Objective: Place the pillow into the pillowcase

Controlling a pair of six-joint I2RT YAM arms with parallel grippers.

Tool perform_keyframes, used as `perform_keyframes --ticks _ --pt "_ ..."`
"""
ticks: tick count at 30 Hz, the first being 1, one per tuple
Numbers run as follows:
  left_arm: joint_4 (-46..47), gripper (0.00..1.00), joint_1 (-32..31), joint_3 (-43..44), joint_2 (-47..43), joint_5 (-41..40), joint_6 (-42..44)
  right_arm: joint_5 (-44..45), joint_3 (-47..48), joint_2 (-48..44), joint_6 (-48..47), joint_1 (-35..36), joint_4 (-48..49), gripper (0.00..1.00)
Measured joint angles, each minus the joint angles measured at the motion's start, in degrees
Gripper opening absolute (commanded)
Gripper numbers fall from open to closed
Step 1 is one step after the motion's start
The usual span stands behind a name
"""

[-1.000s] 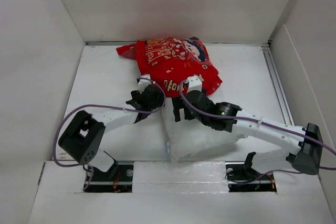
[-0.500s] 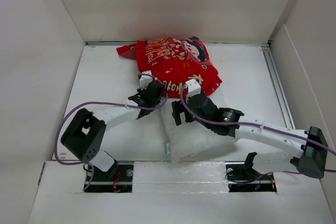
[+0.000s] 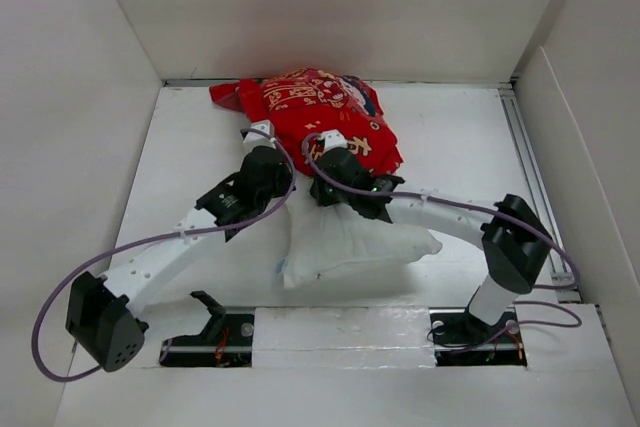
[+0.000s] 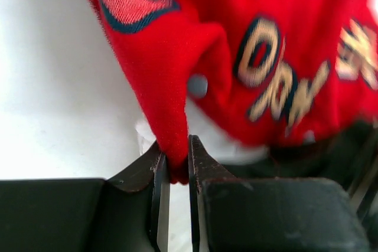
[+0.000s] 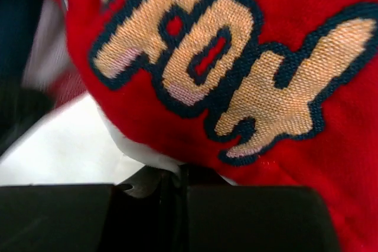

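one pillow (image 3: pixel 355 243); one pillowcase (image 3: pixel 322 109)

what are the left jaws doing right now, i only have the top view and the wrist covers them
observer: the left jaws are shut on a fold at the edge of the bright red printed fabric pillowcase, seen in the left wrist view.
operator: and the right jaws, same thing
observer: the right wrist view shows them closed where the red hem meets the plump white cloth pillow. i can't tell which layer they pinch.
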Motion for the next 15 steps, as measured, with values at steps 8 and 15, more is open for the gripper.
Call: perform_keyframes --ticks 8,15 --pt "0.24 0.00 0.02 0.15 -11.69 11.69 0.52 -11.89 -0.81 -14.43 8.22 -15.50 5.16 0.00" --pt "-0.24 0.00 -0.61 4.81 -16.37 19.56 0.59 -16.96 0.02 -18.51 11.39 -17.90 13.53 0.00"
